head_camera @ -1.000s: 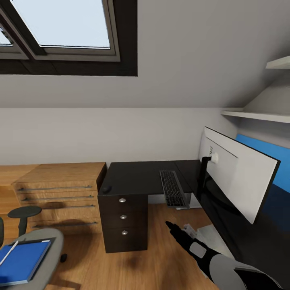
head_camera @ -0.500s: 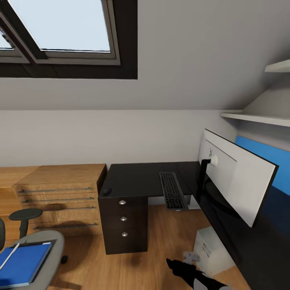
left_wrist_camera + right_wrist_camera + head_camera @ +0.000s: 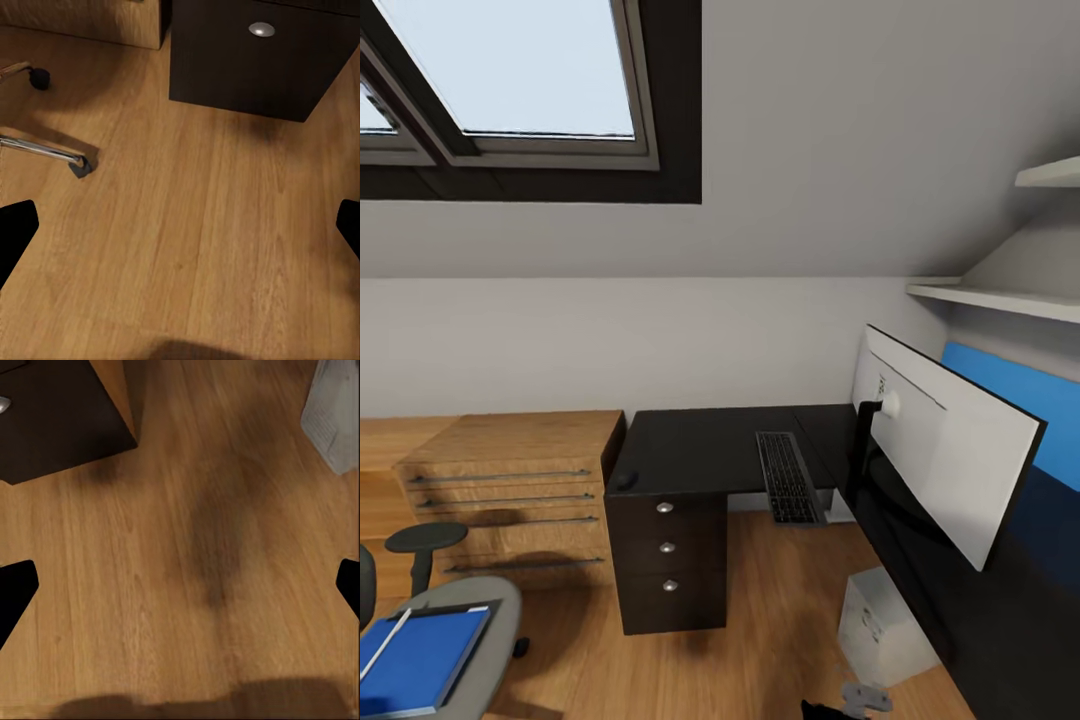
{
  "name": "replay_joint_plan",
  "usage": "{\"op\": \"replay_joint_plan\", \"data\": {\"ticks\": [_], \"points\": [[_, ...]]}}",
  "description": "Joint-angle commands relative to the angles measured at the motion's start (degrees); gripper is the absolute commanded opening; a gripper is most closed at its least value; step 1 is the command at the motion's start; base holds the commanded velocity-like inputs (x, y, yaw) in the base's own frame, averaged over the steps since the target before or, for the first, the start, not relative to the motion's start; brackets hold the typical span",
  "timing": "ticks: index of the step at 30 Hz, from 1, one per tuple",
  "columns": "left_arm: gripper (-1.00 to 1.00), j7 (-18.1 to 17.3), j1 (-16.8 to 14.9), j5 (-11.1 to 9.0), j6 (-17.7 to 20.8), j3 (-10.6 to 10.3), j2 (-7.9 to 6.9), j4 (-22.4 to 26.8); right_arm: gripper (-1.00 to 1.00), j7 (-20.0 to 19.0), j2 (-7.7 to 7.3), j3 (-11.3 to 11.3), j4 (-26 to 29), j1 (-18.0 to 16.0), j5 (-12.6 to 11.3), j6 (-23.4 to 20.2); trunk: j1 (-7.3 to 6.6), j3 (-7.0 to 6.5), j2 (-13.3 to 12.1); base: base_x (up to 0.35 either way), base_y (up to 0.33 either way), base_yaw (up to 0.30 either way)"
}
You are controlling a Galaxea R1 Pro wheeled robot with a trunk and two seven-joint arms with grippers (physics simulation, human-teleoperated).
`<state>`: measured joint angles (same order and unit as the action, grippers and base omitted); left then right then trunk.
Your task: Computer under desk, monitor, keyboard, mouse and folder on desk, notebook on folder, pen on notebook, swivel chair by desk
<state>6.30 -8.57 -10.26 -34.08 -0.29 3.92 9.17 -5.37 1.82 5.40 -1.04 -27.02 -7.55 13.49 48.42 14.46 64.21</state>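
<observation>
Three items are sitting on the surface (image 3: pixel 700 445): monitor (image 3: pixel 945 450), keyboard (image 3: pixel 788 477), mouse (image 3: pixel 624 480). Left of it, we are finding the folder (image 3: pixel 420 660) awaiting transfer; both claws are hanging released.

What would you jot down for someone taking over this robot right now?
Left gripper and right gripper: both open, empty, pointing at bare wooden floor.
Monitor, keyboard and mouse are on the desk; the mouse sits far from the keyboard, at the opposite corner.
Computer stands on the floor under the desk.
Folder, with a pale pen-like stick on it, lies on the swivel chair.
Left to do: shift the mouse, move the folder, stack notebook and pen, park the chair. I can't make out the notebook.
</observation>
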Motion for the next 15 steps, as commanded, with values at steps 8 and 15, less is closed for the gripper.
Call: {"op": "replay_joint_plan", "data": {"ticks": [8, 15], "points": [[1.00, 0.2, 0.0, -0.1, -0.2, 0.0, 0.03, 0.0, 1.00, -0.1, 0.49, 0.3, -0.1, 1.0, -0.1, 0.4, -1.76, -1.37, -3.2, 0.000, 0.000, 0.000], [1.00, 0.2, 0.0, -0.1, -0.2, 0.0, -0.03, 0.0, 1.00, 0.8, 1.09, 0.2, -0.1, 1.2, 0.2, 0.4, -3.30, -2.63, -6.0, 0.000, 0.000, 0.000]]}}
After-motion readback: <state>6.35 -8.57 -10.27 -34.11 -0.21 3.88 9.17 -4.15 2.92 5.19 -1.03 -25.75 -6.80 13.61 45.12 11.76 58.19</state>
